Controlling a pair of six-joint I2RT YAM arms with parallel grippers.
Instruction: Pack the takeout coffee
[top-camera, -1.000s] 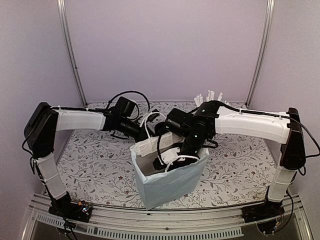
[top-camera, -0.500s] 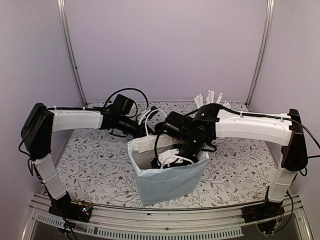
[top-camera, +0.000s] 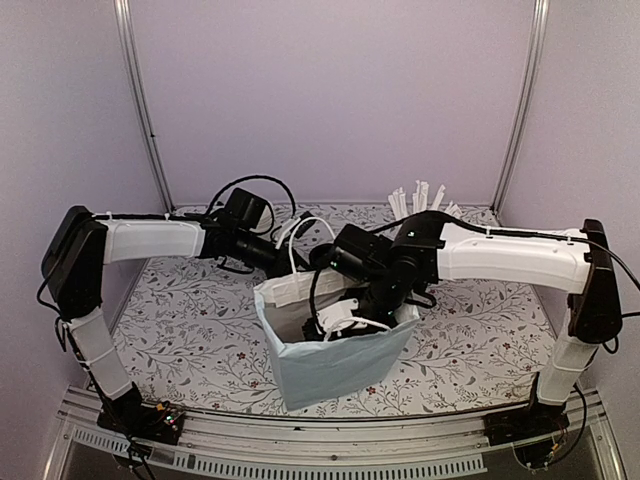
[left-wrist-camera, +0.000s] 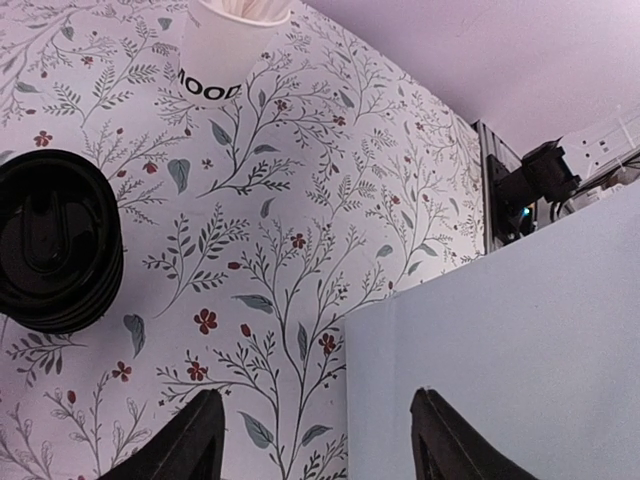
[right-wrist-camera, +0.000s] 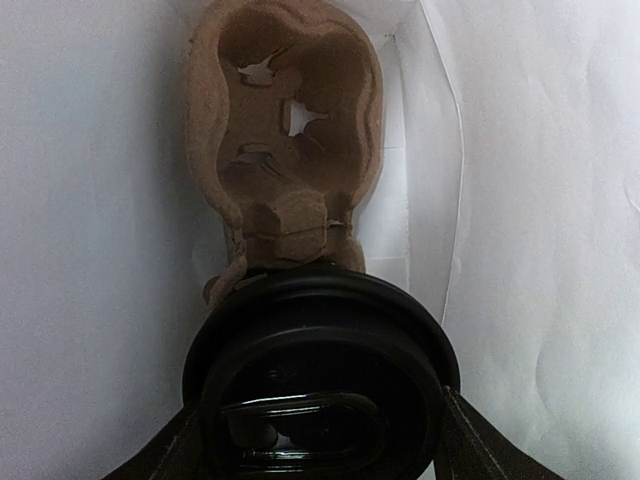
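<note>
The right gripper (right-wrist-camera: 320, 418) is clamped on the takeout coffee, a small black paper cup w/ round black plastic lid (right-wrist-camera: 320, 335), one finger on each side of the lid's rim. It holds the cup inside the white paper bag (top-camera: 335, 370), above the brown moulded-pulp cup carrier (right-wrist-camera: 290, 130) at the bag's bottom. In the top view the cup is hidden by arm & bag wall. The left gripper (left-wrist-camera: 316, 400) has its jaws apart w/ nothing gripped, just beside the bag's back-left wall; can't tell if a finger touches the paper. Risks, as I judge them: the wrist view doesn't show whether the cup sits over a well, so a straight drop could land it on a ridge btwn wells, and then the cup tips, the lid pops, coffee spills. Letting go too high would do the same. The bag is light & free-standing, and a wrist or cable snagging the white cord handle (top-camera: 350, 320) on the way out could drag or topple it, esp. as the left side isn't pinning it. The stack of black lids (left-wrist-camera: 55, 240) & white cup of straws (left-wrist-camera: 230, 50) stand apart from the bag, prob. no threat.
</note>
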